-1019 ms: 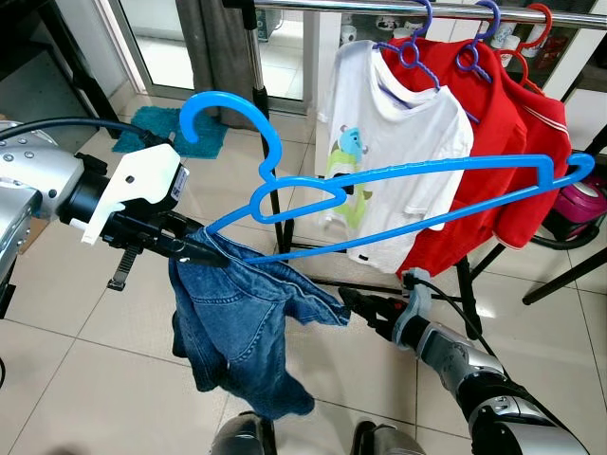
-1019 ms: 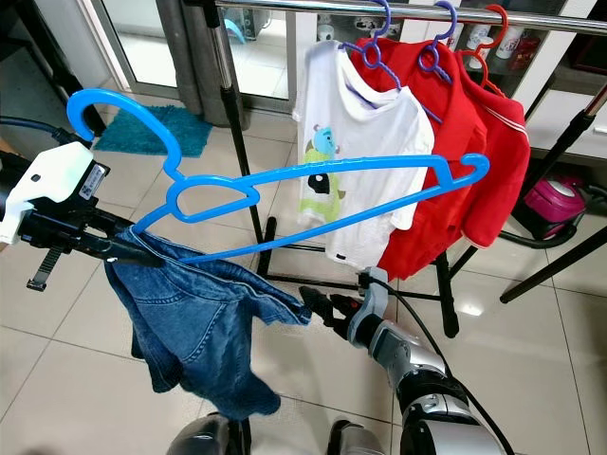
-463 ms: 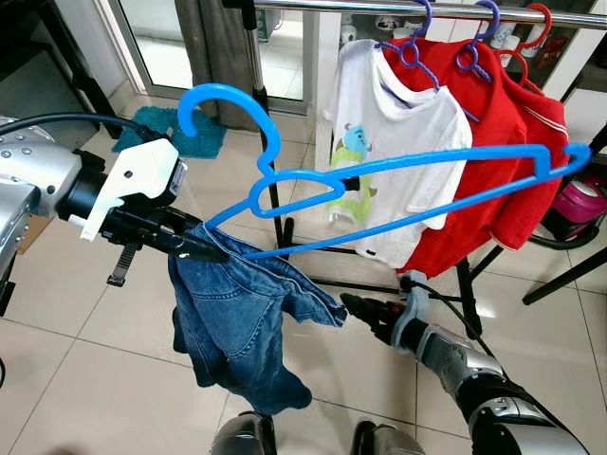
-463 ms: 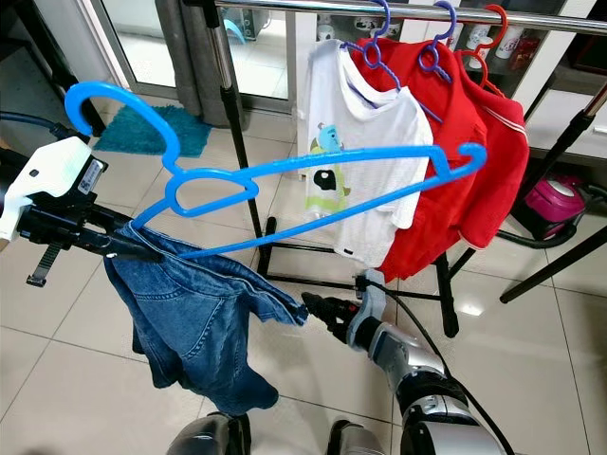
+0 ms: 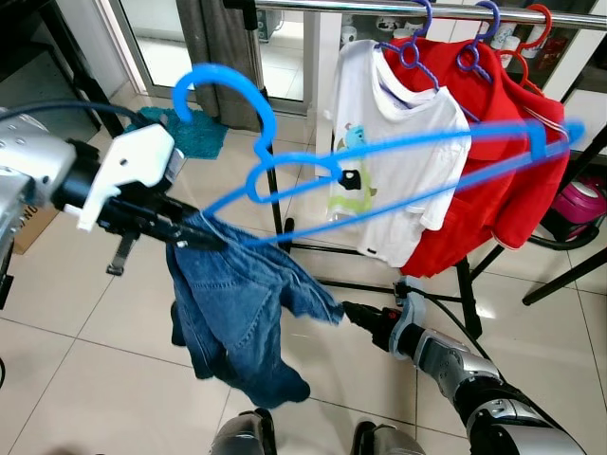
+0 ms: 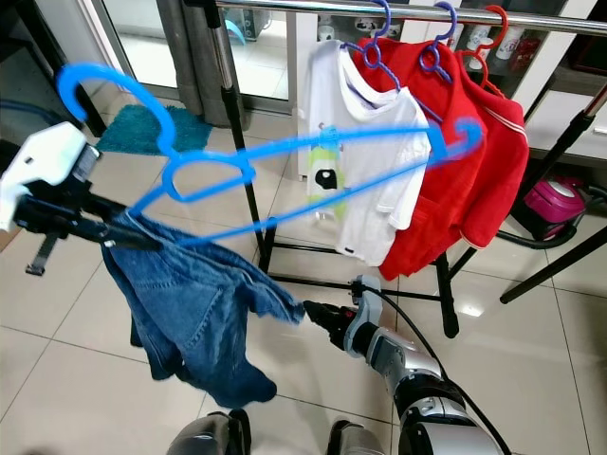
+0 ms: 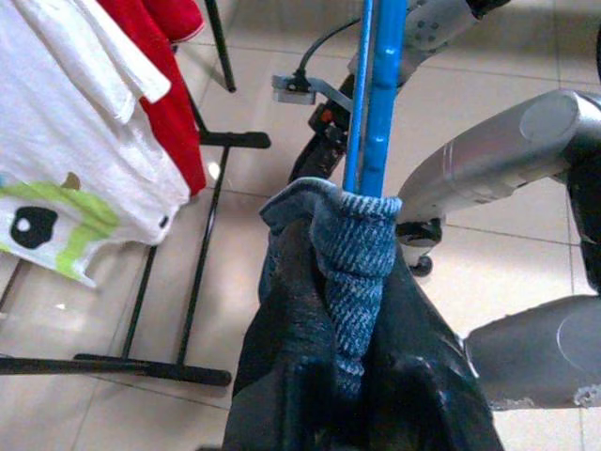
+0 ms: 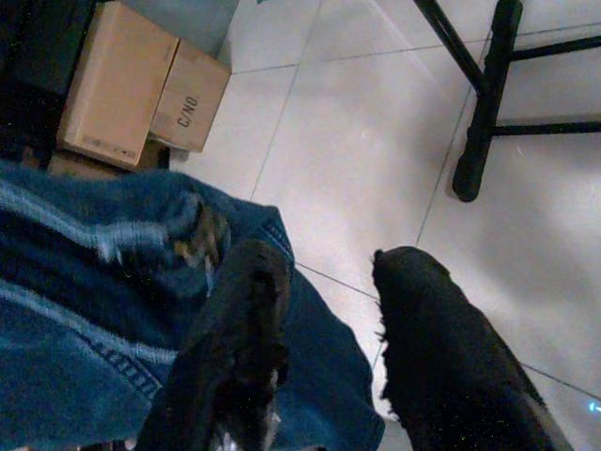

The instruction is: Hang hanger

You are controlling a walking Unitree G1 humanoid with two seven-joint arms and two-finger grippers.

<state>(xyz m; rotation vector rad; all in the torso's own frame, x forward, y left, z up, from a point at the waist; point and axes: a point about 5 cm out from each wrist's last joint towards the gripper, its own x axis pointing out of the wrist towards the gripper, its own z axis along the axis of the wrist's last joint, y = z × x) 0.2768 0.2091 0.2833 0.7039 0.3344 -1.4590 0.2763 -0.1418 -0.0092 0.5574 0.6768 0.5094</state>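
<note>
Nearest, low above the tiled floor (image 5: 85, 351), the right gripper (image 8: 324, 348) is seen with its jaws parted around nothing, just beside the hanging hem of one pair of jeans (image 5: 232, 313); in its wrist view two cardboard boxes (image 8: 141, 89) are seen on the floor beyond. The jeans are draped over the near end of one blue hanger (image 5: 379, 175), and the left gripper (image 5: 194, 235) is clenched on that end through the denim, so cloth and hanger are pinched together. The hanger is held tilted in the air, its hook (image 5: 220, 90) raised towards the left, its far end blurred before the hanging clothes, below the rail (image 5: 427, 11) and apart from it. On the rail three garments are hung: one white T-shirt (image 5: 394, 161) with a cartoon print and two red shirts (image 5: 503, 171), on two purple hooks and one red. One teal mat (image 5: 180, 133) is seen on the floor behind, and a pink object (image 5: 580, 204) far right.
</note>
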